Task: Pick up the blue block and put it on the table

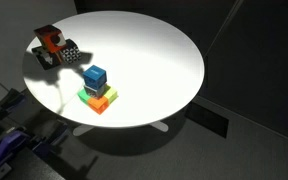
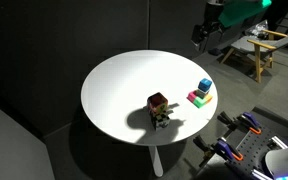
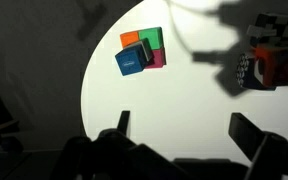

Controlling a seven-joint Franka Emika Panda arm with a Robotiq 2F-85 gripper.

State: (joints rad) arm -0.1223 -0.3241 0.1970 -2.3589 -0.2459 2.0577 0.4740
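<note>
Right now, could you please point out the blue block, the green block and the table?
blue block (image 1: 95,76): in an exterior view, its centre.
green block (image 3: 152,38): in the wrist view, top face.
table (image 1: 154,60): in an exterior view, bare tabletop.

An orange block (image 3: 131,39) and a green block (image 3: 152,38) sit side by side, apart from an orange-and-black toy (image 1: 54,48).

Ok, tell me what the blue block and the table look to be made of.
Blue block: uniform opaque colour, flat faces, crisp edges; painted wood or plastic, too small to tell which. Table: smooth matte white top with soft, spread glare; likely laminate or painted board.
</note>
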